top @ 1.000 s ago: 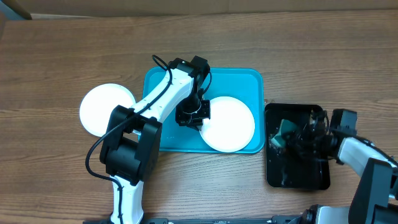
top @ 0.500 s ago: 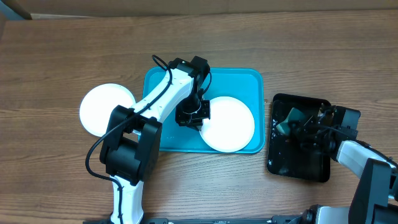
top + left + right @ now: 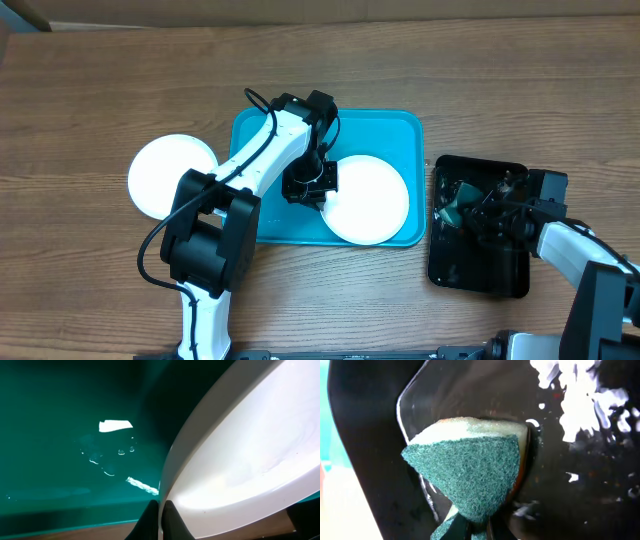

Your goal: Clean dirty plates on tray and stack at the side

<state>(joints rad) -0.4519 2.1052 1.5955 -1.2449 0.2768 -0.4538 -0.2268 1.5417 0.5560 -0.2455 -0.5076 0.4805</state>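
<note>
A white plate lies on the right half of the turquoise tray. My left gripper is shut on that plate's left rim; in the left wrist view the rim sits pinched between the two dark fingers. Another white plate rests on the table left of the tray. My right gripper is over the black tray, shut on a green-faced sponge with a pale underside.
The black tray at the right holds wet glints and sits slightly skewed, close to the turquoise tray's right edge. The left arm stretches from the front edge across the tray's left side. Bare wooden table lies behind both trays.
The right gripper with the sponge has shifted inside the black tray, and that tray has slid and turned a little. The left arm and the plates have not moved.
</note>
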